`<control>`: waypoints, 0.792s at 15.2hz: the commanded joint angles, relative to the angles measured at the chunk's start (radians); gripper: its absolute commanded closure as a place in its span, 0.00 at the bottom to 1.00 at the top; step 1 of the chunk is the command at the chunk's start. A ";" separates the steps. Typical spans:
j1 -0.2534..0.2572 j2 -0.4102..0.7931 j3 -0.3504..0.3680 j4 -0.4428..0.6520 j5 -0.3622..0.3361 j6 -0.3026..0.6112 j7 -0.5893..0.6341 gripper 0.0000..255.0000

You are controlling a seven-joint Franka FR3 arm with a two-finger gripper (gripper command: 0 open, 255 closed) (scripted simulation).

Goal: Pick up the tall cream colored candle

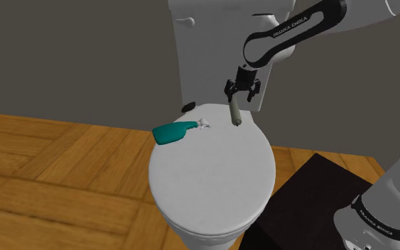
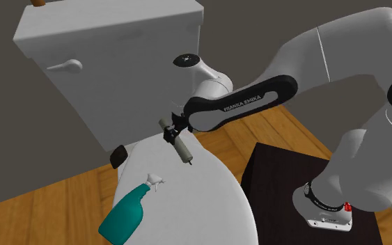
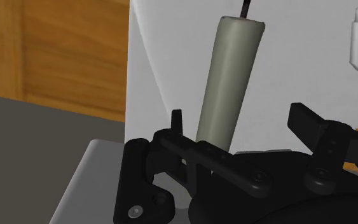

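A tall cream-grey candle (image 1: pixel 236 113) with a dark wick rests unheld beneath my open gripper (image 1: pixel 241 92), on the back of the white toilet lid (image 1: pixel 212 177). In the second exterior view the candle (image 2: pixel 181 145) is tilted, and the gripper (image 2: pixel 174 131) is open over its upper end. In the wrist view the candle (image 3: pixel 229 83) runs out from between the black fingers (image 3: pixel 177 122), over the lid's edge. A teal spray bottle (image 1: pixel 173 131) lies on the lid, to the shoulder view's left of the candle.
The white toilet tank (image 1: pixel 219 42) rises close behind the gripper, with its flush lever (image 2: pixel 65 67) on the front. A small black object (image 2: pixel 118 156) sits at the lid's hinge. The dark stand (image 1: pixel 319 192) is beside the bowl. A wooden floor (image 1: pixel 49 170) surrounds it.
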 commanded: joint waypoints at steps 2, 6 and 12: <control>-0.004 0.109 -0.011 0.078 -0.018 0.036 0.056 0.00; -0.003 0.144 -0.014 0.073 -0.022 0.077 0.063 0.00; -0.001 0.180 -0.016 0.054 -0.028 0.132 0.066 0.00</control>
